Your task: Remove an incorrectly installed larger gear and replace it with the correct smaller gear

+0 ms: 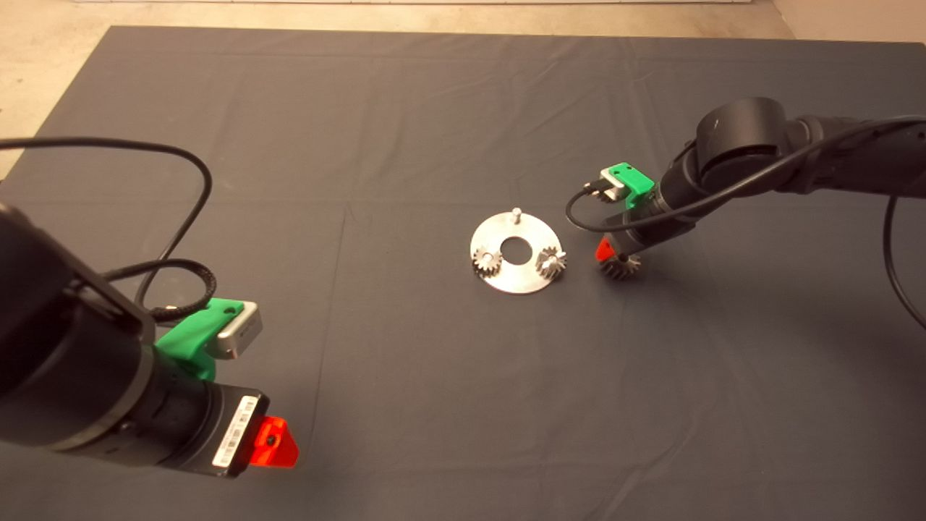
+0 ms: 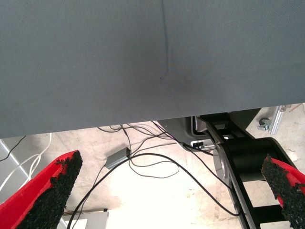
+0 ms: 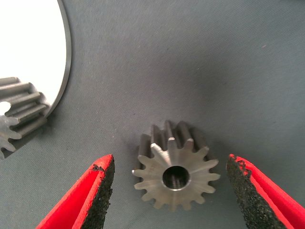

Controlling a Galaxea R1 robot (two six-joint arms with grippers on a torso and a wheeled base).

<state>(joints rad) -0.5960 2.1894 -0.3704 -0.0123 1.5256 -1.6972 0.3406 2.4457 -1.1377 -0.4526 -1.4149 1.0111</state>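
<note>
Gritty black-padded fingers (image 3: 102,191) straddle the toothed steel gear (image 3: 175,172) — untouched.

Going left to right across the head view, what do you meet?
left gripper → gear on the plate's left → plate's pin → gear on the plate's right → loose gear on the mat, under the right gripper.

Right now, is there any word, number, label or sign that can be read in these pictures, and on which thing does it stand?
White sticker with barcode-like marks on the black wrist of the left gripper: too small to read.
Steel gear between the open red fingers of the right gripper: no marking.
Round silvery metal plate: no text.
Nothing else bears writing.
</note>
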